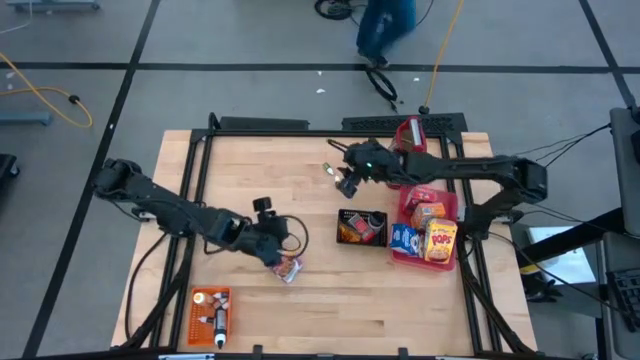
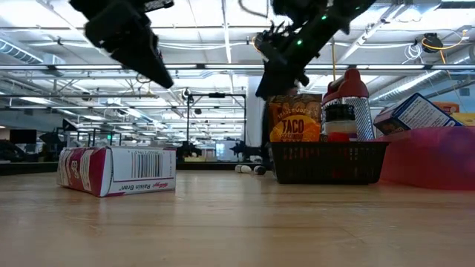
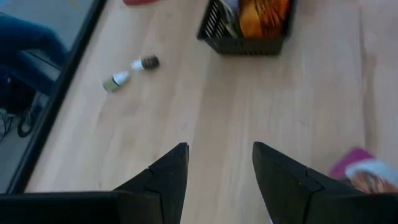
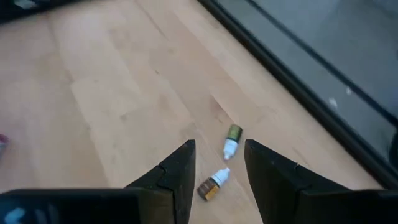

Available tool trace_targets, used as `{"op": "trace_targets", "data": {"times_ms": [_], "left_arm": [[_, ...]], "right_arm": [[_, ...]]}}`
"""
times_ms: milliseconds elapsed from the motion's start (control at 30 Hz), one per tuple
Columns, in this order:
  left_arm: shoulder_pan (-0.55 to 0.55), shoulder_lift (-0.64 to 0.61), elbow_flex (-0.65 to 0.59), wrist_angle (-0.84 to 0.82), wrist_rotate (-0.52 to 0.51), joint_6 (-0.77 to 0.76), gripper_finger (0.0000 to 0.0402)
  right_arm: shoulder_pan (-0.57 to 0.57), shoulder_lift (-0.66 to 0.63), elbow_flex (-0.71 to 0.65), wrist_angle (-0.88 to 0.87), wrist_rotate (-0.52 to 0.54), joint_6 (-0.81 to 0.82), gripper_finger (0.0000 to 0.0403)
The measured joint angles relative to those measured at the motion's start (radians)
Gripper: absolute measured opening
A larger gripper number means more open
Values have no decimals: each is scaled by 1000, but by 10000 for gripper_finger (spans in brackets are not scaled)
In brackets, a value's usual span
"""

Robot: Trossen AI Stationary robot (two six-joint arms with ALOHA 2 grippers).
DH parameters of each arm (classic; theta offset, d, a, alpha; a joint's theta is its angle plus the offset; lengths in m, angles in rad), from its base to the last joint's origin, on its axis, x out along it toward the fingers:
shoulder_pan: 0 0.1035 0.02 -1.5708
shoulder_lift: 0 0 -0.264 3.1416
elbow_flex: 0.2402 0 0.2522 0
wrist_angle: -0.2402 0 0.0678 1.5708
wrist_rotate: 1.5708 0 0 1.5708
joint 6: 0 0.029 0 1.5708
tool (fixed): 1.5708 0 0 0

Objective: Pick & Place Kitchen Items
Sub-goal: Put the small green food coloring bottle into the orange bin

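Note:
My left gripper (image 3: 221, 168) hangs open over bare wood, just beside a red-and-white Raisin Bran box (image 1: 288, 268) lying flat on its side near the table's middle. My right gripper (image 4: 219, 162) is open too, raised above two tiny bottles (image 4: 231, 140) (image 4: 213, 183) that lie on their sides near the far edge; they show ahead of its fingers, untouched. A black mesh basket (image 1: 362, 228) holds an orange taco packet (image 2: 295, 122). The red tray (image 1: 402, 205) at the right carries several small boxes.
An orange crate (image 1: 210, 312) with small items sits at the near left. A red-topped metal grater stands at the far right beside the tray. Black frame rails (image 1: 260, 125) border the table. Open wood lies between the box and the basket.

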Motion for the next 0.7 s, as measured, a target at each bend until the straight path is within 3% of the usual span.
{"op": "trace_targets", "data": {"times_ms": [233, 700], "left_arm": [[52, 0, 0, 46, 1, 34, 182], [76, 0, 0, 57, 11, 36, 182]], "right_arm": [[-52, 151, 139, -149, -5, 65, 130], [-115, 387, 232, -135, -83, 58, 130]]}}
